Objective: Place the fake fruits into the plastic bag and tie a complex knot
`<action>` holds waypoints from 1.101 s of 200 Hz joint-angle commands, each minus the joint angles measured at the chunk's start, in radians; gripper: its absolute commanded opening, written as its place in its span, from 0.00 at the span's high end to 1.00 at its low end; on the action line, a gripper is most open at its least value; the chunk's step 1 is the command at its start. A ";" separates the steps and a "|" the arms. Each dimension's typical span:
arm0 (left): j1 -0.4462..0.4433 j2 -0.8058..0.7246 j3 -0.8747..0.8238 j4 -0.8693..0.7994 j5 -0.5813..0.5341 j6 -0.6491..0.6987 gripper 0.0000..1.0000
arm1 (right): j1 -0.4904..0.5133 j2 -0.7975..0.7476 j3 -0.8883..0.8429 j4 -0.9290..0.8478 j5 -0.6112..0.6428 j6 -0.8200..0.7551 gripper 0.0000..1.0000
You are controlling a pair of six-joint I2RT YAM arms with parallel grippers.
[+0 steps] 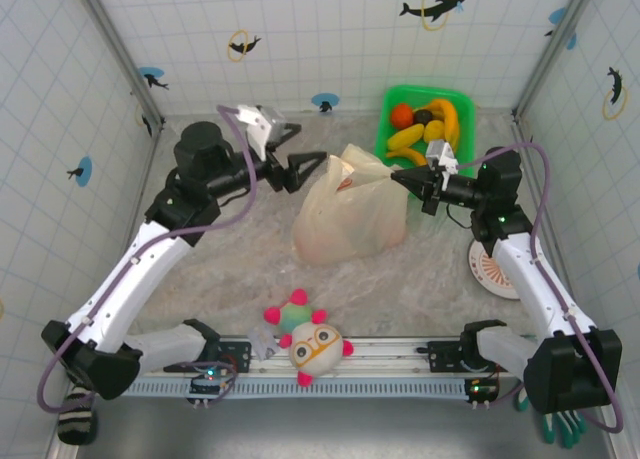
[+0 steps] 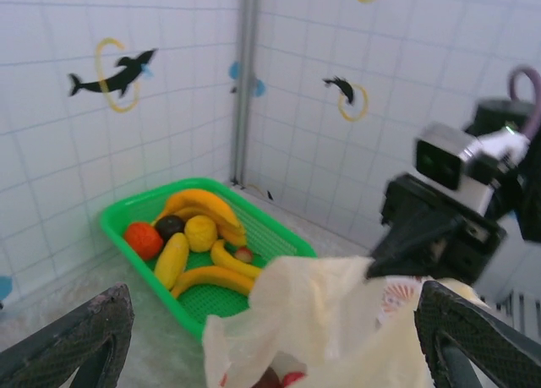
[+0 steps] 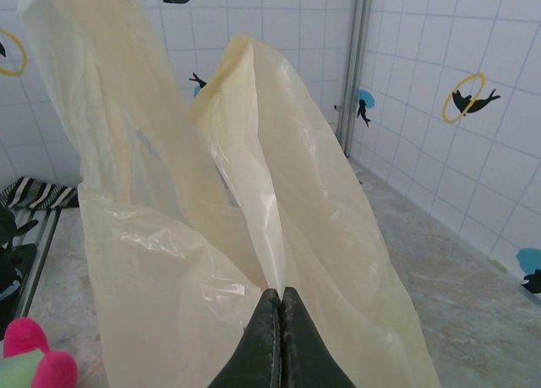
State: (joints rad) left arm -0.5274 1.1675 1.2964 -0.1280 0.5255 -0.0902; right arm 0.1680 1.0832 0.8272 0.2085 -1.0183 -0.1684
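Bag [image 1: 350, 219] upright between both claws | right gripper [image 3: 280, 303] pressed together, pinching one handle strip [image 3: 254, 168] at its tips | left gripper [image 1: 310, 144] spread wide, film just ahead between its fingers | fake fruits [image 1: 425, 129] in green basket [image 1: 385, 109] just beyond right gripper

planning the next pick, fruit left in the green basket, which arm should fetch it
Left, probably: the left gripper is open, with the fake fruits in the green basket ahead of it; the right gripper is shut on the plastic bag.
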 commanded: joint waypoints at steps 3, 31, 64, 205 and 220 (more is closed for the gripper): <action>0.055 0.059 0.090 0.054 0.056 -0.212 0.11 | 0.000 -0.001 -0.016 0.039 0.003 0.003 1.00; 0.055 0.147 0.139 -0.011 0.160 -0.125 0.13 | 0.000 -0.002 -0.018 0.039 0.007 0.001 1.00; 0.054 0.195 0.079 0.009 0.219 -0.075 0.14 | 0.000 -0.006 -0.023 0.037 0.011 0.002 1.00; -0.041 0.350 0.145 -0.008 0.312 0.033 0.34 | 0.012 -0.011 -0.016 0.040 0.017 0.001 1.00; -0.042 0.354 0.156 -0.008 0.334 0.046 0.47 | 0.012 -0.009 -0.014 0.041 0.020 0.001 1.00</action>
State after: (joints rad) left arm -0.5621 1.5150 1.4002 -0.1299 0.8070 -0.0860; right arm 0.1730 1.0832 0.8158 0.2104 -0.9989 -0.1688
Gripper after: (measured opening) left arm 0.608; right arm 0.056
